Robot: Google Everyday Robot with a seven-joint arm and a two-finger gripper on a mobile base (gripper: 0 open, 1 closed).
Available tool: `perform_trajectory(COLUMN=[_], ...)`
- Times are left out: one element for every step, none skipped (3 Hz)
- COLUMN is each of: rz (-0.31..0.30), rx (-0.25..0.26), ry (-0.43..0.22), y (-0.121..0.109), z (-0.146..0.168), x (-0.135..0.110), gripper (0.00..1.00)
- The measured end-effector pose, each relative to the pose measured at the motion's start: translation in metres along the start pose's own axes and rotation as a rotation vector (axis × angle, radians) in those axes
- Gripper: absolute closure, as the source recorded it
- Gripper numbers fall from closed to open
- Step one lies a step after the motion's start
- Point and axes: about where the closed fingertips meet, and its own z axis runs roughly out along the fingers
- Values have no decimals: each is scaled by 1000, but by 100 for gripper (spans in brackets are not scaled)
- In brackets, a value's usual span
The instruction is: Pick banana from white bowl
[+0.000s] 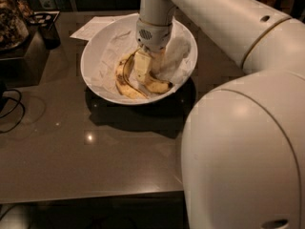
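The white bowl stands on the dark table at the back middle, lined with crumpled white paper. Two bananas lie in it. The plumper yellow banana with a dark tip lies at the front right of the bowl. A thinner, brown-edged banana curves to its left. My gripper reaches straight down into the bowl and sits between the two bananas, touching or almost touching them. It hides the plumper banana's upper end.
My arm's large white body fills the right and front right. A sheet of paper lies behind the bowl. A dark cup and clutter stand at the back left. Black cables lie at the left edge.
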Motion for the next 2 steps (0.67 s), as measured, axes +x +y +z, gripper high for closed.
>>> perform_trajectory(rz=[3,6], rx=[-17,-28], ry=[2,6], y=[-2,-5], z=[5,9], x=[-1,-2], gripper=[49,47])
